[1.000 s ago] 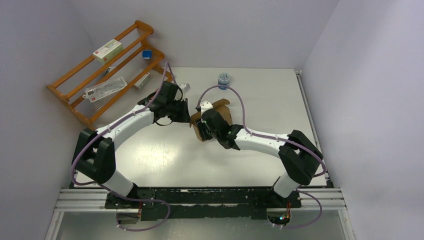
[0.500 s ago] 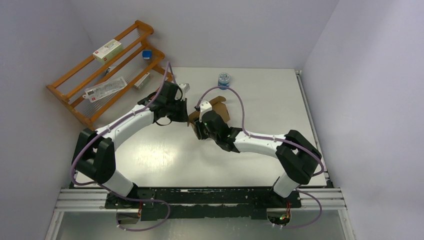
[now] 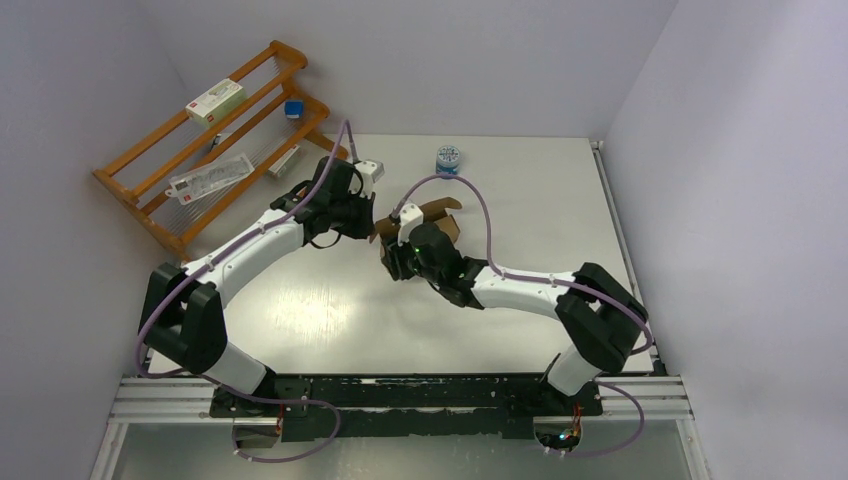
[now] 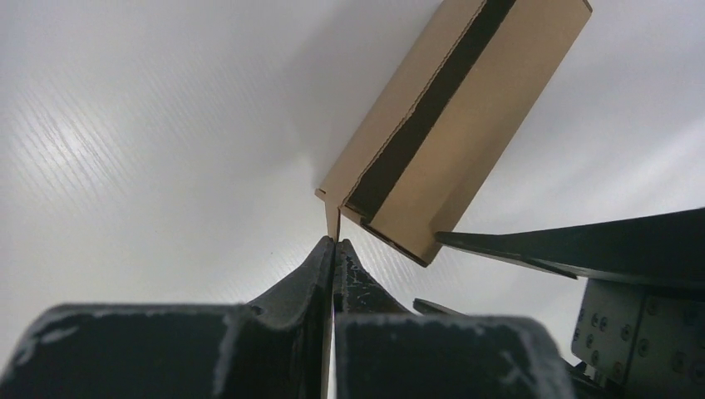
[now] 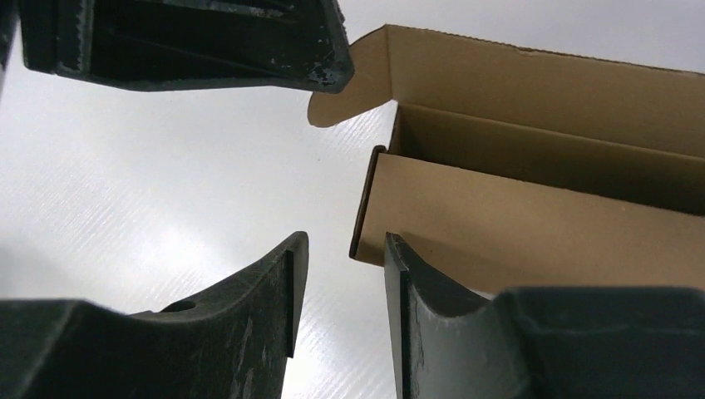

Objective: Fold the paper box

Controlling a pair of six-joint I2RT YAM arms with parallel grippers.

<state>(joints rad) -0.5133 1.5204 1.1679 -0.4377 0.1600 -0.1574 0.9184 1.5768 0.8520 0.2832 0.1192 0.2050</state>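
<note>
The paper box (image 3: 437, 220) is brown corrugated cardboard, partly formed, lying at mid-table with a flap up. In the left wrist view its long side (image 4: 449, 125) runs up and to the right, and a thin tab at its near corner goes in between my left gripper's (image 4: 333, 241) shut fingertips. My left gripper (image 3: 372, 222) is at the box's left end. My right gripper (image 5: 341, 241) is open at the box's near left corner. Its right finger lies against the box's front wall (image 5: 540, 208), and the box's left end corner shows between its fingertips.
A wooden rack (image 3: 215, 140) with white cartons and packets stands at the back left. A small blue-lidded jar (image 3: 447, 158) sits behind the box. White walls close in the table on three sides.
My right gripper has slid left along the box's near side to its left corner. My left gripper has moved slightly away from me, still pinching the tab. The box has turned a little.
</note>
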